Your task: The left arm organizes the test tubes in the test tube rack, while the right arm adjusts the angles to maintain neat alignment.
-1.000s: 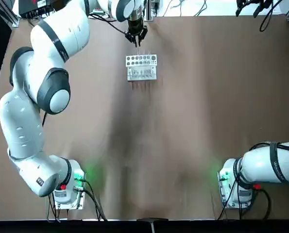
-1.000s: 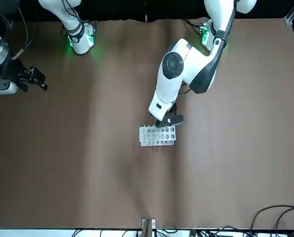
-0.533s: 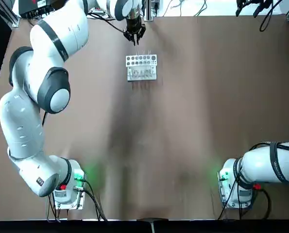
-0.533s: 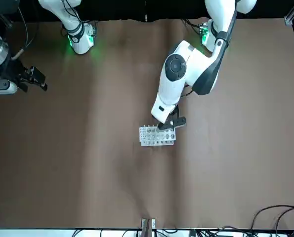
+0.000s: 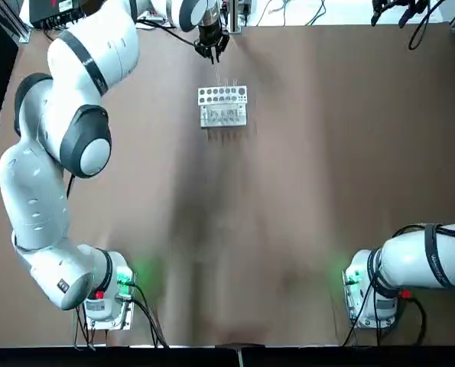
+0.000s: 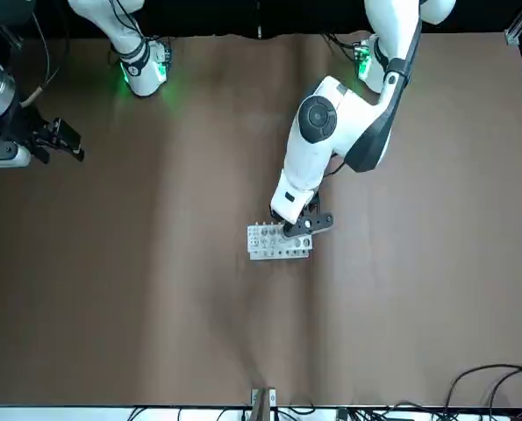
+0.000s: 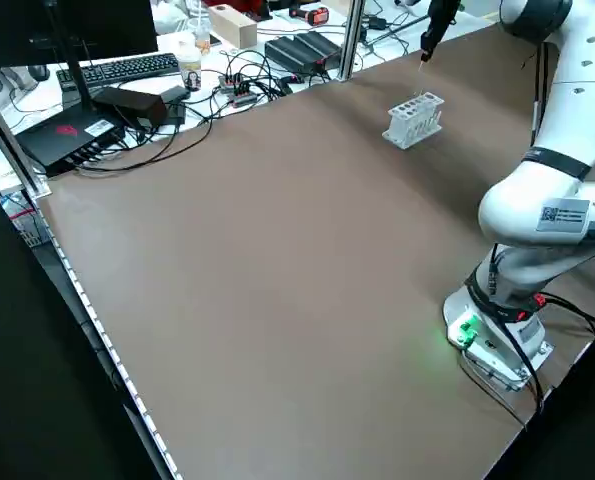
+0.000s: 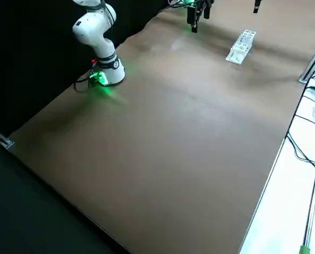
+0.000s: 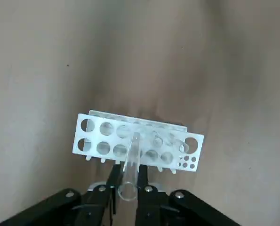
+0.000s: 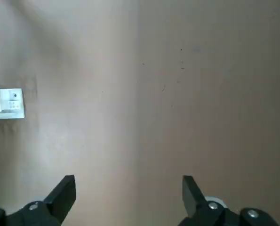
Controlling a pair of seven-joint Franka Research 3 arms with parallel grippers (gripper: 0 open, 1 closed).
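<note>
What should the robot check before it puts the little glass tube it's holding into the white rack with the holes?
1. Tube held firmly: ok. The left gripper is shut on the thin clear glass tube.
2. Tube above the rack: ok. In the left wrist view it hangs over the small white test tube rack, clear of the top plate.
3. Free hole to aim for: ok. Several round holes near one end look empty.
4. Tube lined up with one hole: cannot tell.
5. Rack standing flat on the brown table: ok.
6. Right gripper out of the way: ok. It is open, far off at the table's side.
</note>
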